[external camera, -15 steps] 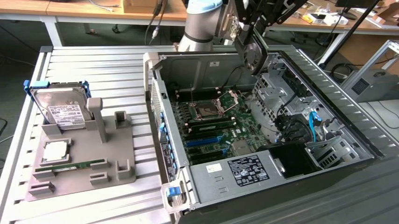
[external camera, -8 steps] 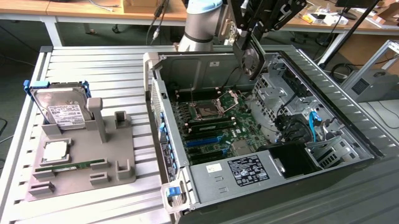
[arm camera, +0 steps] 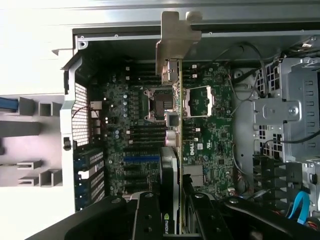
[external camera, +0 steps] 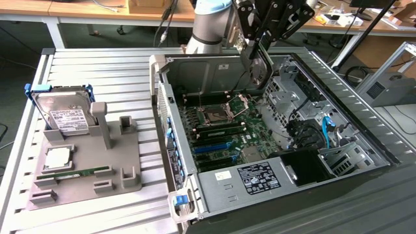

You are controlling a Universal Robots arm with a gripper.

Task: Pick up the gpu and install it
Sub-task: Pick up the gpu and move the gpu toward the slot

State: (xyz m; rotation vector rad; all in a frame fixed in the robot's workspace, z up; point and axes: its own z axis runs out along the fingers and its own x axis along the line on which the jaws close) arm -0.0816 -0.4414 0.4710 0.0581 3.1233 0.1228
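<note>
- The gpu [external camera: 258,66] [arm camera: 172,130] is held in the air, clamped edge-on between the fingers [arm camera: 145,212] of the gripper [external camera: 263,34] [arm camera: 172,202], which is closed to a middling width on the card.
- The card is held out sideways from the gripper, with its silver bracket [arm camera: 176,40] at the end farthest from the fingers.
- No part of the card is seen touching anything but the fingers; it is kept apart from the board beneath.
- Below the gripper the open computer case [external camera: 159,97] is laid on its side, and its motherboard [external camera: 227,131] [arm camera: 215,135] is faced upward towards the card.
- The CPU socket [external camera: 213,116] [arm camera: 155,102] is found on the board beneath the held card.
- Farther from the gripper, at the near end of the case, a power supply [external camera: 240,180] with a black label is seated.
- Well away from the gripper, to the exterior view's left, a grey holder [external camera: 120,161] is set on the slatted table [external camera: 110,68]; a hard drive [external camera: 65,114] is stood in it and a memory stick [external camera: 75,174] is laid in it.
</note>
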